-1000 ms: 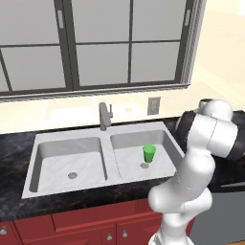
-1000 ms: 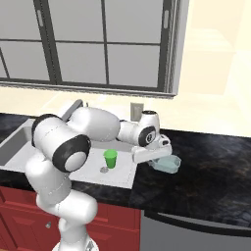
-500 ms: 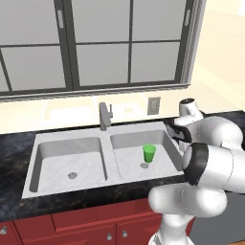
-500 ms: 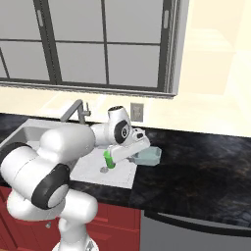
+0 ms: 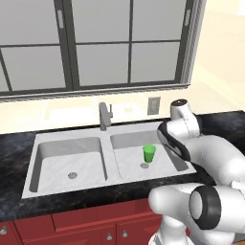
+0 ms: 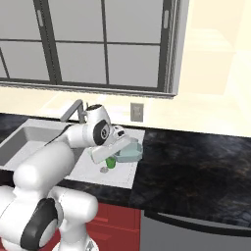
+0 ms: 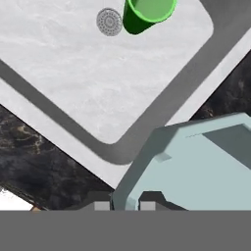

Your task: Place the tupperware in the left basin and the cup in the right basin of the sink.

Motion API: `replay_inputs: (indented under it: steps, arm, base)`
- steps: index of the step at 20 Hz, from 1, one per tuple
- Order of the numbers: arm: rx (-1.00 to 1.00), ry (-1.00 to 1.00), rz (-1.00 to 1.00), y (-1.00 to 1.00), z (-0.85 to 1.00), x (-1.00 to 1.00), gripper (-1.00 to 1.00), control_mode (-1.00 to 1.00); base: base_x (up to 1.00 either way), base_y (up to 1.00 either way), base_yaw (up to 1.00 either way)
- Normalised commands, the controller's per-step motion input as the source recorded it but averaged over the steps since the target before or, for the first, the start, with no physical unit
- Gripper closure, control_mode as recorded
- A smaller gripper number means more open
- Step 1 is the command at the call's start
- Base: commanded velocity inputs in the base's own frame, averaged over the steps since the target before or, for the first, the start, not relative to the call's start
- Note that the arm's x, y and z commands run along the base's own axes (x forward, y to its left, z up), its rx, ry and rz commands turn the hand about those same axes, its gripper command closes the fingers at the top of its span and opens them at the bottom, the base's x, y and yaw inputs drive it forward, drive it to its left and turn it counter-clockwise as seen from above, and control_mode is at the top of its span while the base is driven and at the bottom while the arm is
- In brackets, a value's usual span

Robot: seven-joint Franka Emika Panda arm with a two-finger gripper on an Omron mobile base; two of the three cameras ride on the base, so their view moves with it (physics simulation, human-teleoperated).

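Two bowls made up the light grey marbled sink (image 5: 45,139), with a divider between them and a grey boxy faucet (image 5: 104,116) behind the middle. The left basin (image 5: 62,165) had a round drain in its floor. The right basin (image 5: 131,165) held the green cup (image 5: 149,153), which stood upright right beside its round drain (image 5: 144,165). From the right base camera, the gripper (image 6: 128,147) was held above the right edge of the sink, where the grey rim met the black stone counter (image 6: 196,157). Its jaws were pinched on the rim of the tupperware (image 6: 128,151), a pale blue see-through tub that hung in the air and touched nothing else. In the hand camera, the tupperware (image 7: 196,166) sat close up between the finger tips (image 7: 149,198), and the gripper (image 7: 126,201) had its tips on either side of the tub's wall. Past it lay a corner of the right basin (image 7: 88,88), with the cup (image 7: 147,14) and its drain (image 7: 109,22) at the top of that picture. The tupperware was well apart from the left basin. A wall outlet (image 5: 153,105) sat on the pale wall behind the sink, under a big dark-framed window (image 5: 95,43). Red cabinet fronts (image 5: 72,225) ran below the counter.
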Motion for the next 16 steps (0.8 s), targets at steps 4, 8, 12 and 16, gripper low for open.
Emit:
replay_inputs:
  steps: [4, 8, 12, 16]
  arm:
    - [0.10, -0.11, 0.01, 0.31, 0.37, -0.33, 1.00, -1.00]
    - [0.16, -0.01, 0.02, 0.48, 0.23, -0.27, 1.00, -1.00]
    - [0.14, -0.03, 0.04, 0.47, 0.09, -0.41, 1.00, -1.00]
    - [0.04, 0.00, 0.01, 0.44, 0.01, -0.18, 1.00, -1.00]
  base:
    - [0.00, 0.00, 0.00]
    - [0.00, 0.00, 0.00]
    - [0.00, 0.00, 0.00]
    - [0.00, 0.00, 0.00]
